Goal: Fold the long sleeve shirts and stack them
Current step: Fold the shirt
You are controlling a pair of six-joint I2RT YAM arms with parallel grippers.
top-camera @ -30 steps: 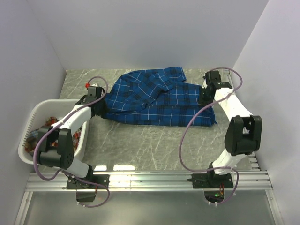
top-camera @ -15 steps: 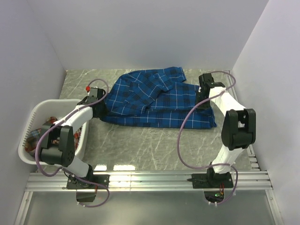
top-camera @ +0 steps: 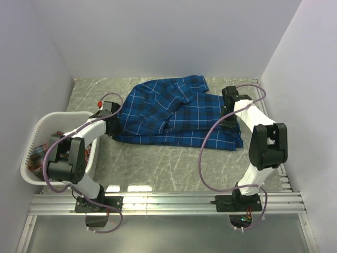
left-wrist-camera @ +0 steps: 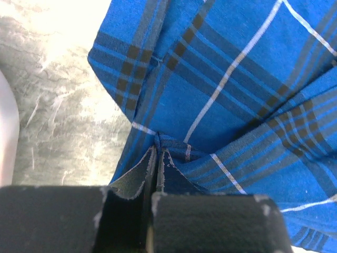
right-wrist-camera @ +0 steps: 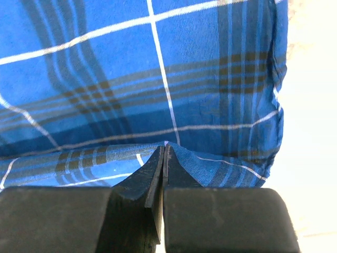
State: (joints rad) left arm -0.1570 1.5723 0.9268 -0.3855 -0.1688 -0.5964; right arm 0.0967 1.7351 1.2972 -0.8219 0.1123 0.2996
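Note:
The royal blue plaid shirt (top-camera: 174,113) lies partly folded across the middle of the grey table. My left gripper (top-camera: 112,125) is shut on the shirt's left edge; in the left wrist view its fingertips (left-wrist-camera: 158,150) pinch a bunched fold of blue cloth (left-wrist-camera: 231,79). My right gripper (top-camera: 228,105) is shut on the shirt's right edge; in the right wrist view its fingertips (right-wrist-camera: 164,150) pinch a thin fold of the cloth (right-wrist-camera: 131,68). A red-orange plaid shirt (top-camera: 39,155) lies crumpled in the basket.
A white plastic laundry basket (top-camera: 39,129) stands at the left, beside my left arm. White walls close the table on three sides. An aluminium rail (top-camera: 168,200) runs along the near edge.
Both grippers have drawn the shirt's ends slightly nearer; the shirt is about as wide as before.

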